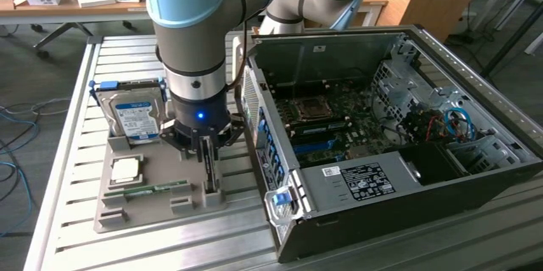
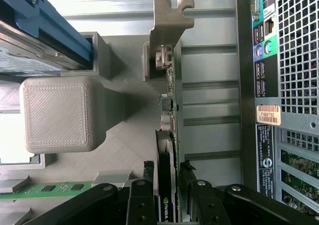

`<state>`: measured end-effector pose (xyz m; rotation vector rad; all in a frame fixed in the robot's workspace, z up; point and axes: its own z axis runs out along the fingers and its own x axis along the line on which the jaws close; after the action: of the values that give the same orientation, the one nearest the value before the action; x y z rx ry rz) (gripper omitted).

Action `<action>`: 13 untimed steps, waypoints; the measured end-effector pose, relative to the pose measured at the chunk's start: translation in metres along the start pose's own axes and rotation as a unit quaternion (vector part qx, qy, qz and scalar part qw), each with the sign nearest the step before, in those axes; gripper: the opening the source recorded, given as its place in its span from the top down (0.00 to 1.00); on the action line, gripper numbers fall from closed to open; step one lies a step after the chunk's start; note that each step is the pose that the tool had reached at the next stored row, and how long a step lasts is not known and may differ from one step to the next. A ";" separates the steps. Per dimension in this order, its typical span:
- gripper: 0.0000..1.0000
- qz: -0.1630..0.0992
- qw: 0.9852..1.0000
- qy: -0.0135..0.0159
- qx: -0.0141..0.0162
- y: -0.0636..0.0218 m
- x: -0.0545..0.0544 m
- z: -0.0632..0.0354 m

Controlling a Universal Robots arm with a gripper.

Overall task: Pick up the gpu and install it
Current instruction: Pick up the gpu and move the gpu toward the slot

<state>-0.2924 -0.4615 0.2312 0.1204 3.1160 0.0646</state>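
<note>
The gripper point(image 1: 210, 151) is straddling the gpu point(image 2: 169, 100), which is standing edgewise in the tray point(image 2: 124, 150) (grip cannot be told). The case point(image 2: 299, 60) is showing a barcode sticker point(image 2: 268, 115).

Slatted metal table point(image 1: 72, 156) setup
Grey parts tray point(image 1: 149, 212) sits lower left, open PC case point(image 1: 441, 220) fills the right.

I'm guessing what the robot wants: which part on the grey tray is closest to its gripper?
Thin green gpu card with silver bracket, standing on edge at the gripper. The blue-labelled hard drive, square chip and memory stick sit apart.
</note>
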 end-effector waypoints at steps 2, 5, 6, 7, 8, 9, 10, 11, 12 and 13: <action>0.65 0.000 1.000 0.000 0.000 0.0000 0.000 0.0000; 0.65 0.000 1.000 0.000 0.000 0.0000 0.000 0.0000; 0.65 0.000 1.000 0.000 0.000 0.0000 0.000 0.0000; 0.65 0.000 1.000 0.000 0.000 0.0000 0.000 0.0000; 0.67 0.000 1.000 0.000 0.000 0.0000 0.000 0.0000; 0.73 0.000 1.000 0.000 0.000 0.0000 0.000 0.0000; 0.73 0.000 1.000 0.000 0.000 0.0000 0.000 0.0000; 0.74 0.000 1.000 0.000 0.000 0.0000 0.000 0.0000; 0.74 0.000 1.000 0.000 0.000 0.0000 0.000 0.0000; 0.74 0.000 1.000 0.000 0.000 0.0000 0.000 0.0000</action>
<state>-0.2924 -0.4615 0.2312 0.1204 3.1161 0.0646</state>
